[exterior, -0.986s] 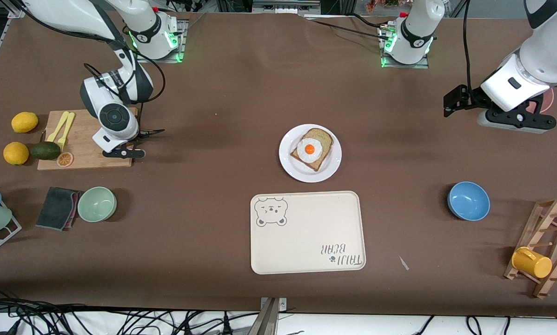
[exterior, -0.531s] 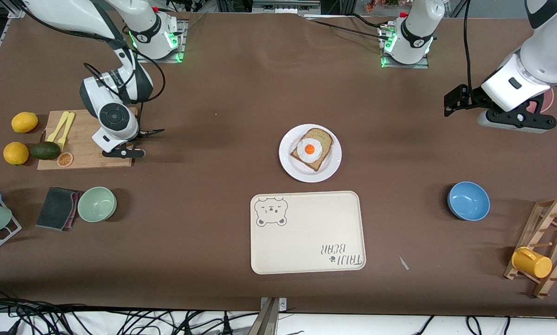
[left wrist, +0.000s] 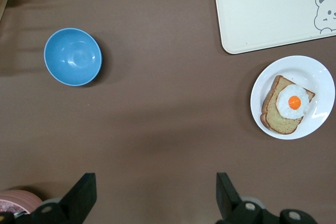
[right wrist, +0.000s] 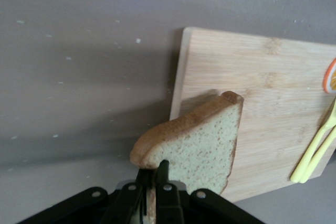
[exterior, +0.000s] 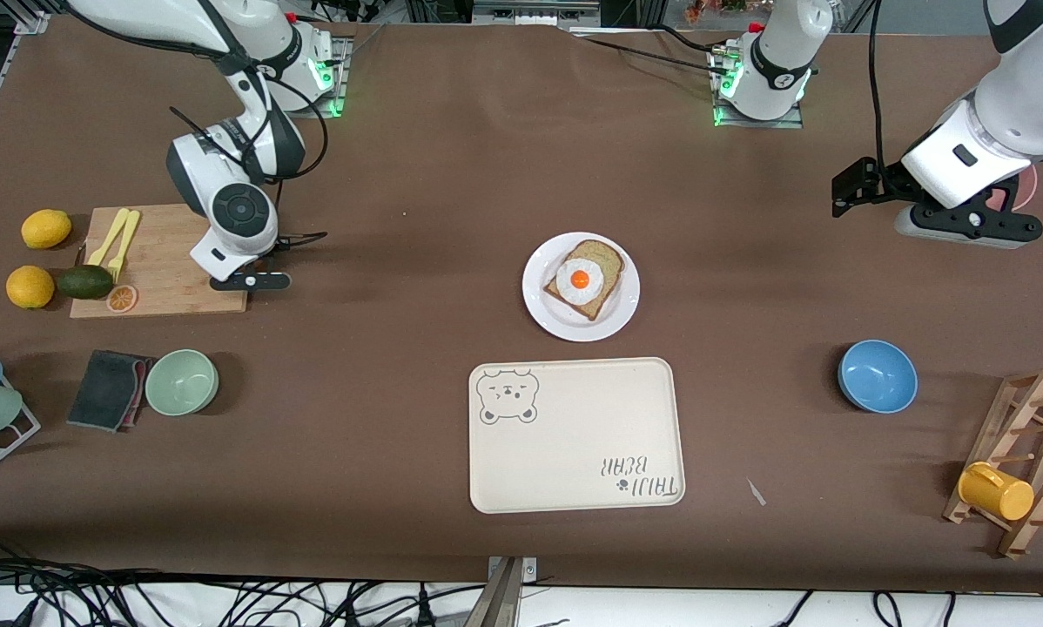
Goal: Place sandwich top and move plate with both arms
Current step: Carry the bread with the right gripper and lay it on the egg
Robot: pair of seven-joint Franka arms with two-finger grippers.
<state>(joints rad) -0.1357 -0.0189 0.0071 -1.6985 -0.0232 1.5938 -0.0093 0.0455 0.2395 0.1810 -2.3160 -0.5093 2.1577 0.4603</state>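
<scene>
Nearest the front camera, at the middle of the table's near edge, lies the tray (exterior: 576, 434) with its bear drawing. Just farther from the camera, at the table's centre, sits the plate (exterior: 540, 305), carrying an egg slice (exterior: 585, 279). A blue bowl (exterior: 878, 375) stands toward the left arm's end of the table, a green bowl (exterior: 182, 381) toward the right arm's end.

The right gripper (right wrist: 152, 192) hangs over the corner of the cutting board (exterior: 166, 261) near the right arm's end of the table, its fingers (right wrist: 163, 182) pinched tight on the crust edge of the sandwich top (right wrist: 197, 145), which is lifted clear of the board.

The left gripper (left wrist: 152, 195) waits over bare table near the left arm's end, jaws spread wide with nothing between them.
</scene>
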